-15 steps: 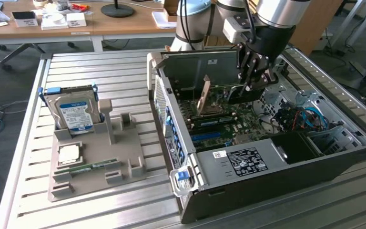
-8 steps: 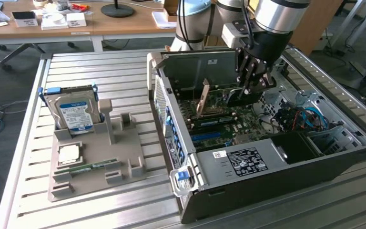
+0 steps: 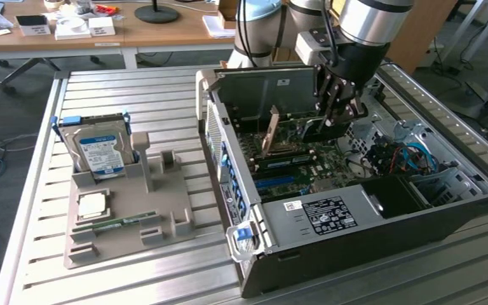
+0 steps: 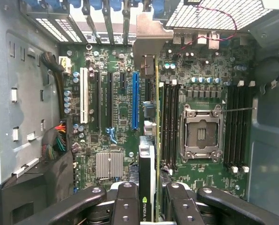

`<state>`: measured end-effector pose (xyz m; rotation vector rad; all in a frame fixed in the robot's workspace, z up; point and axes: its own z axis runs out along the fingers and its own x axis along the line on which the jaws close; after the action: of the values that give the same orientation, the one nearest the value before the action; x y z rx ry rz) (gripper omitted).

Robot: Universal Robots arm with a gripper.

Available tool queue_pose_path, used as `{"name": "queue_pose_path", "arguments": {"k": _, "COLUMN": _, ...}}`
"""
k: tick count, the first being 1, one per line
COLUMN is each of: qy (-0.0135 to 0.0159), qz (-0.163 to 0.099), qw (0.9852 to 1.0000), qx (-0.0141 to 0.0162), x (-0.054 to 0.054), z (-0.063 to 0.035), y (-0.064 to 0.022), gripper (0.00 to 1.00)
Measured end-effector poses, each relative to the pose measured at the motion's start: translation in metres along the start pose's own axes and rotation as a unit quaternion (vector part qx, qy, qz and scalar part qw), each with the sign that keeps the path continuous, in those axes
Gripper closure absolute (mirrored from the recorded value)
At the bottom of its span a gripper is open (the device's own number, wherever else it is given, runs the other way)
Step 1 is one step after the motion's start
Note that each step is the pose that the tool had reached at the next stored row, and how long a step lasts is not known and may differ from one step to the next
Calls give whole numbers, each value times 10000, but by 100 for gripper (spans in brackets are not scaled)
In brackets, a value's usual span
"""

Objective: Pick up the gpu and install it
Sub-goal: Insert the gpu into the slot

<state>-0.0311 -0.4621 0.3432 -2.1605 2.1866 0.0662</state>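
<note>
Over the motherboard (image 4: 123, 105) of the open case (image 3: 345, 219), the claw (image 4: 152, 190) grips the gpu (image 4: 146, 154) edge-on between its fingers (image 4: 126, 199).

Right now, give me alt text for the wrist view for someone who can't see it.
The jaws grip the gpu edge-on over the green motherboard inside the open computer case. The card lies between a long blue slot and the empty processor socket.

Lab, probably: slatted metal bench (image 3: 134, 89), cluttered desk (image 3: 169, 35) behind (chair base (image 3: 25, 68) beneath).
</note>
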Motion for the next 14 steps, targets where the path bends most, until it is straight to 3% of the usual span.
{"name": "queue_pose_path", "arguments": {"k": 7, "qy": 2, "qz": 0, "qw": 10000, "qx": 3, "x": 9, "z": 110, "y": 2, "gripper": 73}}
{"name": "queue_pose_path", "arguments": {"k": 14, "qy": 2, "qz": -1, "qw": 10000, "qx": 3, "x": 10, "z": 125, "y": 2, "gripper": 73}}
